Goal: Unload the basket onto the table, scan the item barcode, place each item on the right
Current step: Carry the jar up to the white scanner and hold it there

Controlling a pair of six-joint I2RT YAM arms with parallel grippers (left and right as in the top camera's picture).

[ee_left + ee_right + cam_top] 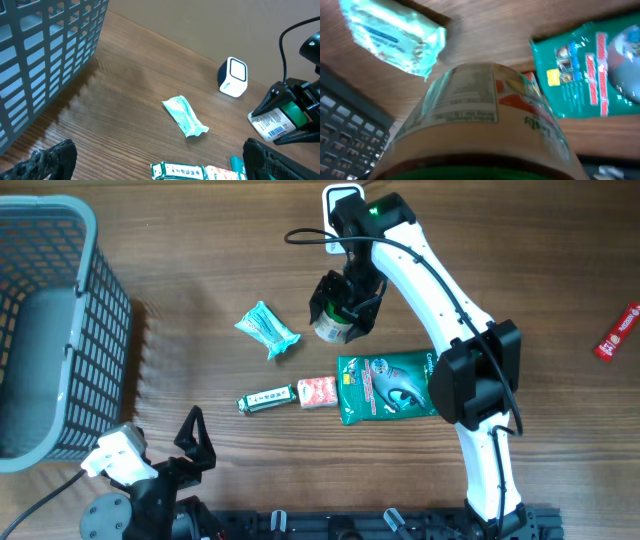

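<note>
One round jar [333, 330] with a green lid and a white label is the only thing held: the right tool [343, 308] grips it by the sides, with the jar tilted over. In the left wrist view its barcode shows. It sits between one white rounded scanner box [342, 200] at the far edge of the wooden counter [200, 270] and one flat dark-green printed pouch [385, 388] nearer the robot. Four more single items lie on the counter: one pale teal crinkled packet [267, 328] just left of the jar, one slim green-and-white stick pack [265, 399], one small red-and-white pack [317, 391] touching the pouch's left edge, and one red wrapper [618, 332] well apart at the right edge. One grey plastic lattice basket [100, 330] stands at the left. The left tool [196, 438] hangs empty near the basket, its jaws spread wide.
</note>
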